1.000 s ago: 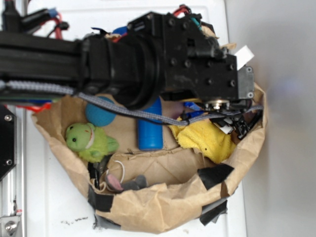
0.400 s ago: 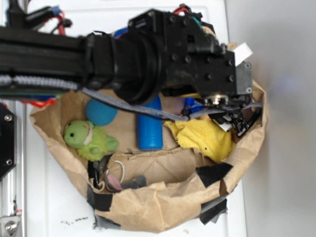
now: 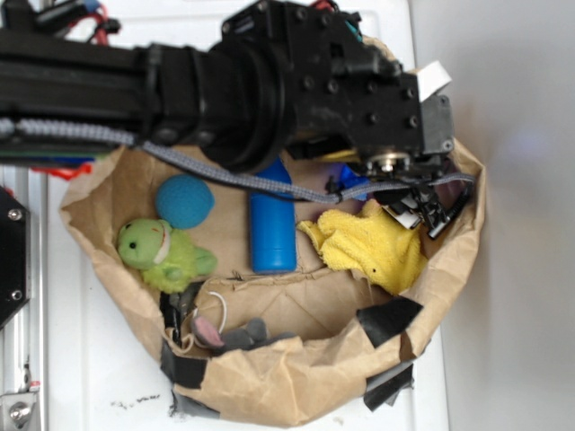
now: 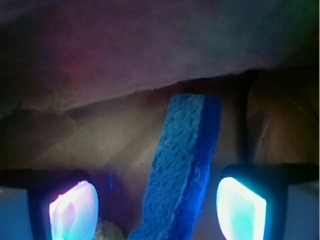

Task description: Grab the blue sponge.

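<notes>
The blue sponge stands on edge, leaning, between my two fingertips in the wrist view. There is a gap on each side, and neither lit pad touches it. My gripper is open around it. In the exterior view only a small blue corner of the sponge shows under the black wrist, at the bag's right back. The gripper hangs there, just above the yellow cloth.
Everything lies inside a crumpled brown paper bag. A tall blue bottle lies in the middle, with a teal ball and a green plush to its left. A grey toy sits at the front. The bag wall is close behind the sponge.
The arm has shifted a little toward the top of the exterior view, uncovering more of the teal ball and the bottle. The gripper stays over the bag's right back corner.
</notes>
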Controlling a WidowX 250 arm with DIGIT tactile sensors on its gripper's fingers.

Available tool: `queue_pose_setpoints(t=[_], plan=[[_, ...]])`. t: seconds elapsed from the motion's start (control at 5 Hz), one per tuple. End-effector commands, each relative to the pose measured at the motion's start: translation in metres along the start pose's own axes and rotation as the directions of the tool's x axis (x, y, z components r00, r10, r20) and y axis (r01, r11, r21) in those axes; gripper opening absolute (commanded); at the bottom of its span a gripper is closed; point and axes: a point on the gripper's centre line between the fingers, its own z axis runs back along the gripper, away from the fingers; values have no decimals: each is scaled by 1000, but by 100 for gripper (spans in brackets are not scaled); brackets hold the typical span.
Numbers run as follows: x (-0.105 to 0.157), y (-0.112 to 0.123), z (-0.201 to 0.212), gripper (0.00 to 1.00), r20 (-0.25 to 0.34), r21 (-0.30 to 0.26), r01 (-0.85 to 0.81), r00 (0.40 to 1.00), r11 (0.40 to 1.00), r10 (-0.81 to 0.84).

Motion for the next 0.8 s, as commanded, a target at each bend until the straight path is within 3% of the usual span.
queue_pose_setpoints(t=[0.0, 0.2, 0.4, 0.6], plan=[[17, 11, 20, 100, 103, -3, -39, 994, 999, 39], [9, 9, 4, 100, 114, 56, -11, 993, 998, 5], [6, 9, 2, 100, 123, 63, -5, 992, 998, -3], [7, 8, 4, 0, 116, 46, -24, 993, 999, 18]])
